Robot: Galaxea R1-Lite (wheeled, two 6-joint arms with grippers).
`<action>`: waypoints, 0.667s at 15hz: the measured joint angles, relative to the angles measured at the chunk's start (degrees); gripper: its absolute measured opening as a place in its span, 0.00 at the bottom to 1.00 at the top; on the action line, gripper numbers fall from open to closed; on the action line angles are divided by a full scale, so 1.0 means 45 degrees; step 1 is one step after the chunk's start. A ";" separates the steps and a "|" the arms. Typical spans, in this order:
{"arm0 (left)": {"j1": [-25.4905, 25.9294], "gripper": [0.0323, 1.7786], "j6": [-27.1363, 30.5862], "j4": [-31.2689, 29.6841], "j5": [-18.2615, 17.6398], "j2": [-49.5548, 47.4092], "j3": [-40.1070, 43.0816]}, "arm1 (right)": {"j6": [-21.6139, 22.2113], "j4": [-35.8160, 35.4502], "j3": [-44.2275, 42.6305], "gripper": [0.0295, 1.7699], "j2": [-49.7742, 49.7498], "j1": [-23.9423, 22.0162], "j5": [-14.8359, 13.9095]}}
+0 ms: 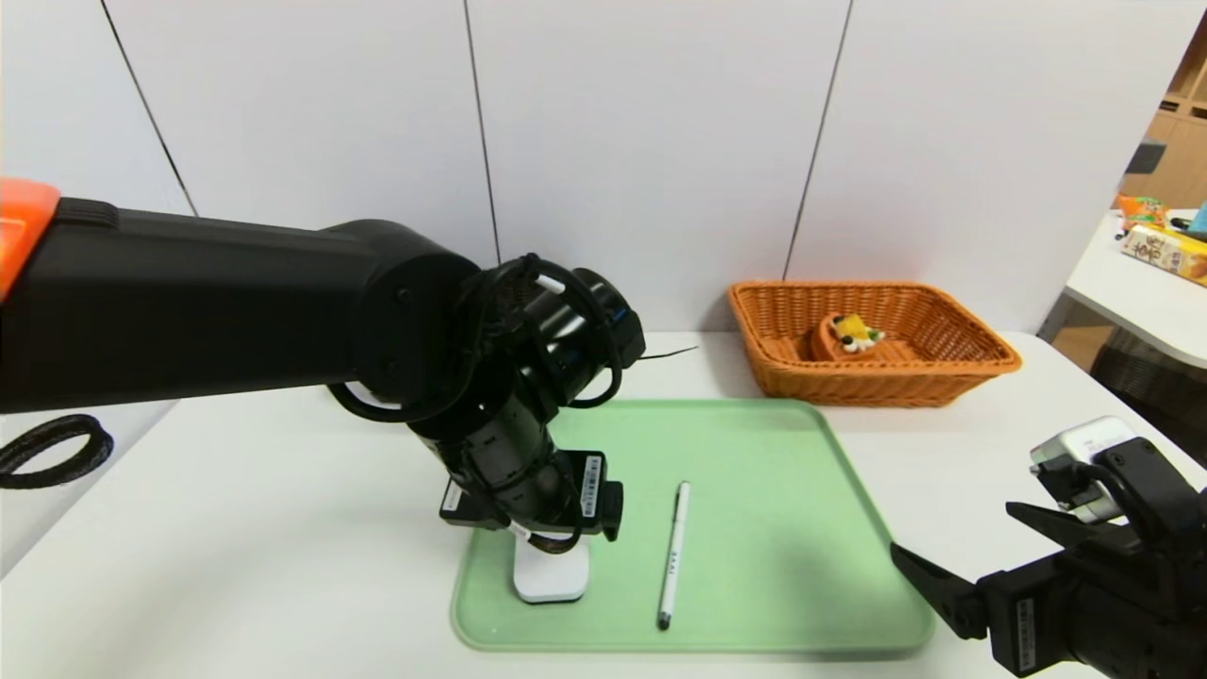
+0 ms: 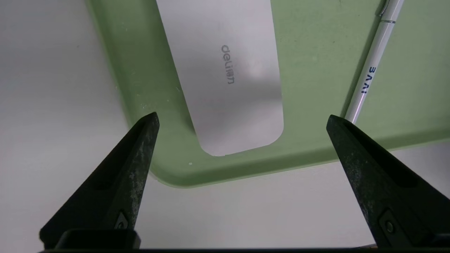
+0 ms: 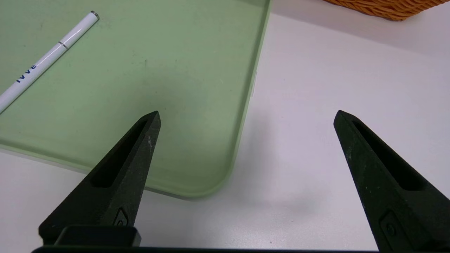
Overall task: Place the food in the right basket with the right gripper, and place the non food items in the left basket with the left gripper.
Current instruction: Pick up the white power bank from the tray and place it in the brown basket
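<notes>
The right basket (image 1: 952, 363) is woven wicker, the green tray (image 1: 754, 471) probably matt plastic, the white case (image 2: 225, 70) smooth.

head: we look forward and down over the surface (image 1: 283, 528), tray (image 1: 754, 490) at mid-distance | left wrist: we look steeply down, close on the tray's (image 2: 147, 88) near corner; white case (image 2: 225, 70) and pen (image 2: 369, 77) | right wrist: we look shallowly forward, close; tray (image 3: 158, 88) and pen (image 3: 45, 59) shared by all three
</notes>
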 joint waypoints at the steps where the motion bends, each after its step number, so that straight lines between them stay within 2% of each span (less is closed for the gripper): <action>1: 0.0005 0.95 -0.0019 0.0000 -0.0005 0.0106 -0.0030 | 0.0003 0.0000 0.0005 0.96 0.0008 0.0000 0.0005; 10: 0.0252 0.95 -0.0024 -0.0019 0.0011 0.1005 -0.0417 | -0.0011 0.0000 0.0084 0.96 0.0062 0.0000 0.0019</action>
